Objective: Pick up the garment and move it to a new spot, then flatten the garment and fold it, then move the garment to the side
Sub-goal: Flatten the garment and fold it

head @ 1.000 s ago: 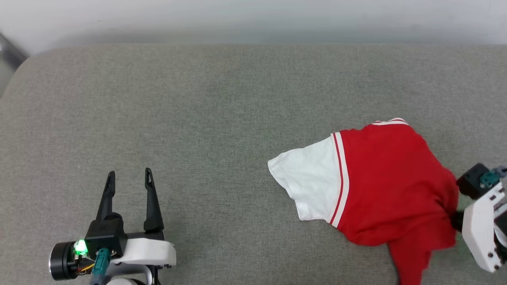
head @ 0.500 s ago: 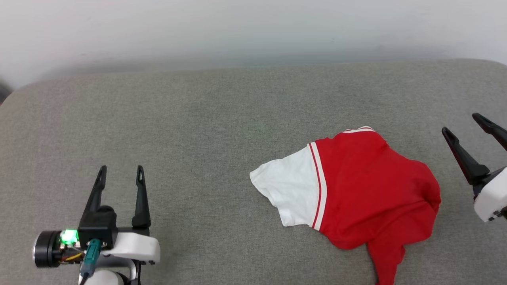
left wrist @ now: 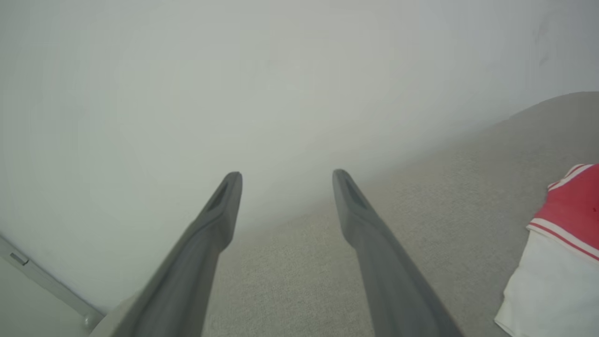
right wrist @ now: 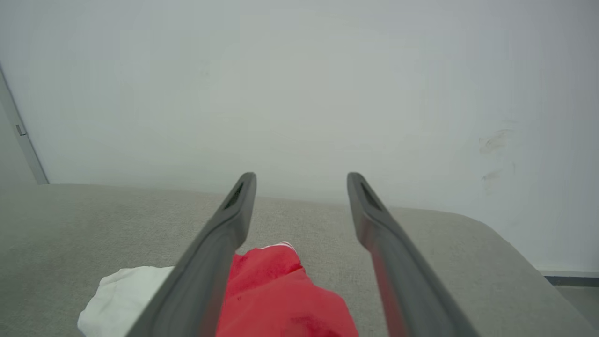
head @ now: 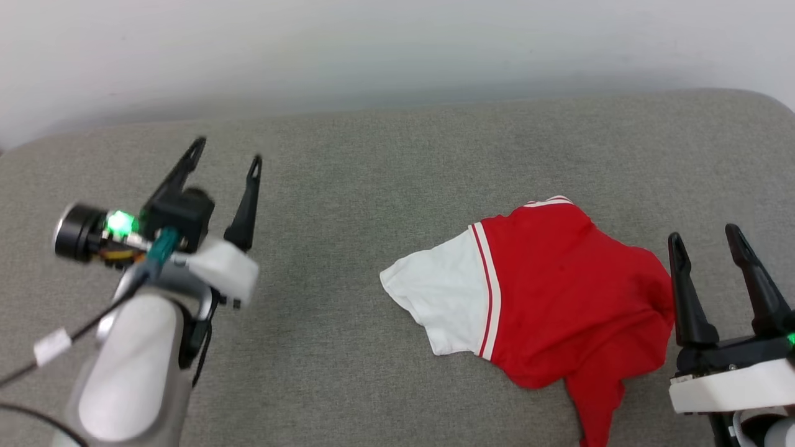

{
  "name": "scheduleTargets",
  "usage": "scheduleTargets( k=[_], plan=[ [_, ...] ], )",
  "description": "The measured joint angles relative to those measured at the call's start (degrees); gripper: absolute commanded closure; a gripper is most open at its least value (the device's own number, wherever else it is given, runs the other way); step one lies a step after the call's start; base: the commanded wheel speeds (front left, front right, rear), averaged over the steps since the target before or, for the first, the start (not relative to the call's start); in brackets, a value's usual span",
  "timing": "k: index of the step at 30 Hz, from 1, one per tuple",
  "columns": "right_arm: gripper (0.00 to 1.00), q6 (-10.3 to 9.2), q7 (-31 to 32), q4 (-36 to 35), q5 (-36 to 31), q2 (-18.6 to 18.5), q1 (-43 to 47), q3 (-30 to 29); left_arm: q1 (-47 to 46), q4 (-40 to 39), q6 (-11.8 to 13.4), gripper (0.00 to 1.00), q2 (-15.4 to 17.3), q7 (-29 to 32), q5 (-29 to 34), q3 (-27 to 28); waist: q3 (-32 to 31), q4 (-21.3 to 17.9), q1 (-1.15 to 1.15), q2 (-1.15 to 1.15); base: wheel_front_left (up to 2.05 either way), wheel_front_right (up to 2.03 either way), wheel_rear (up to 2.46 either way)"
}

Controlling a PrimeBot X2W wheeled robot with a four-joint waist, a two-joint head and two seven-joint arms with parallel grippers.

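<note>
The garment (head: pixel 559 292), a red T-shirt with a white sleeve pointing left, lies crumpled on the grey cushioned surface at the right of the head view. It also shows in the left wrist view as the garment (left wrist: pixel 566 229) at the right edge, and in the right wrist view as the garment (right wrist: pixel 281 299) low between the fingers. My right gripper (head: pixel 705 239) stands open just right of the shirt, holding nothing. Far to the left, my left gripper (head: pixel 227 152) is raised and open, empty, well apart from the cloth.
The grey cushioned surface (head: pixel 348 186) stretches wide, with rounded corners at the back left and back right. A pale wall (head: pixel 397 43) runs along its far edge. A cable with a white tag (head: pixel 53 344) hangs by my left forearm.
My right gripper let go of the shirt's right edge and opened, now standing beside it. My left arm rose and moved forward. The camera has shifted, so the whole scene sits differently.
</note>
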Motion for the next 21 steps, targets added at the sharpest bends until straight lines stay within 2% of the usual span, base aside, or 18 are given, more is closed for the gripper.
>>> scheduleTargets(
  k=[5,8,17,21],
  plan=[
    [0.00,-0.01,-1.21,-1.01,-1.20,3.03,2.15,-0.49,-9.10,1.43,-1.94,0.00,1.74,9.06,-2.37,-5.66,1.04,-0.72,0.00,0.00,0.00,0.00,0.00],
    [0.00,-0.01,-1.77,-0.75,-1.59,4.20,2.89,-0.14,-14.43,2.37,-2.16,0.00,2.99,15.93,-7.16,-12.24,1.97,-1.14,0.00,0.00,0.00,0.00,0.00],
    [0.00,-0.01,-3.38,0.37,-2.47,5.60,2.26,1.91,-31.06,2.70,-2.26,0.00,11.18,38.66,-29.53,-38.38,5.18,-3.25,0.00,0.00,0.00,0.00,0.00],
    [0.00,-0.01,-3.76,0.96,-2.87,5.98,0.90,3.19,-37.86,1.36,-2.26,0.00,14.16,47.88,-38.75,-48.20,7.12,-4.39,0.00,0.00,0.00,0.00,0.00]
  ],
)
